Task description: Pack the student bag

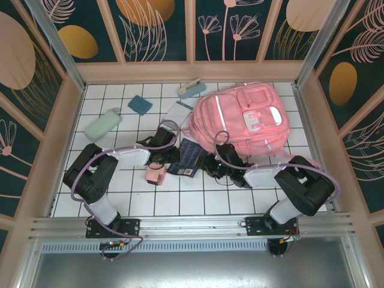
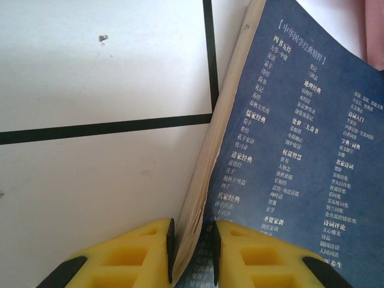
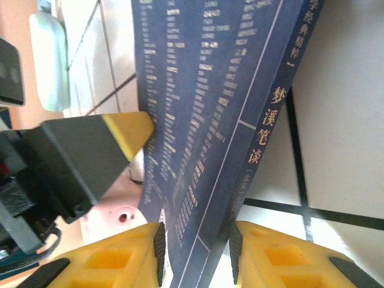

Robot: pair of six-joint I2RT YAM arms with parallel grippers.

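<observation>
Left gripper [image 2: 192, 243] was clamped on the page edge of the dark blue book [image 2: 294, 150]. Right gripper [image 3: 195, 246] was still part open around its spine. The student bag [image 1: 246, 120] lay just beside the book, far right on the tiled table [image 1: 120, 201].

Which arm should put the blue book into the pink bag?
Probably the right. Only the left holds the blue book, but the right gripper is closing on its spine beside the student bag; the left gripper grips the page edge, farther away.
</observation>
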